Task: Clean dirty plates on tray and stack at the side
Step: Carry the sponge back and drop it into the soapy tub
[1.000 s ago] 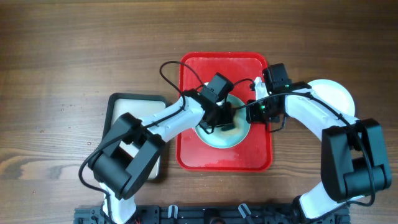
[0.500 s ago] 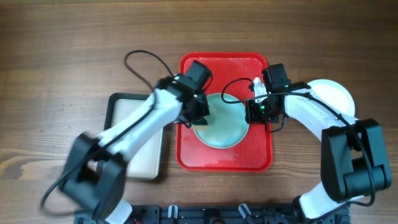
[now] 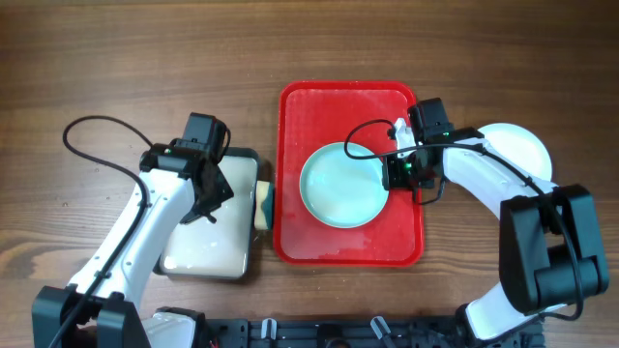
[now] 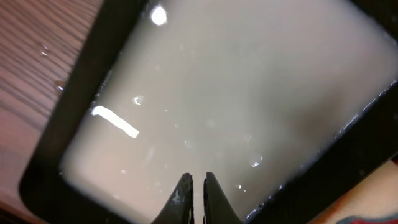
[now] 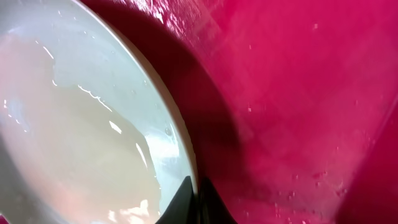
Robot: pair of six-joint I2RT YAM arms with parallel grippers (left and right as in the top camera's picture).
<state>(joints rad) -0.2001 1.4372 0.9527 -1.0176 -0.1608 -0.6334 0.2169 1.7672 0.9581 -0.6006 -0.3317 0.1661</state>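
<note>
Plate (image 3: pixel 338 184) on tray (image 3: pixel 348 246) is pinched at rim by right gripper (image 5: pixel 195 184)

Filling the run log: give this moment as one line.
left end effector: shut, empty, above cream tray | right end effector: shut on rim of pale blue plate | plate: on red tray

The left arm (image 3: pixel 145 227) reaches from the lower left of the frame up to centre-left, and the left gripper (image 3: pixel 207 193) points down with its jaws together. The right arm (image 3: pixel 503 184) arcs from lower right toward centre, and the right gripper (image 3: pixel 395 174) has its jaws closed.
</note>
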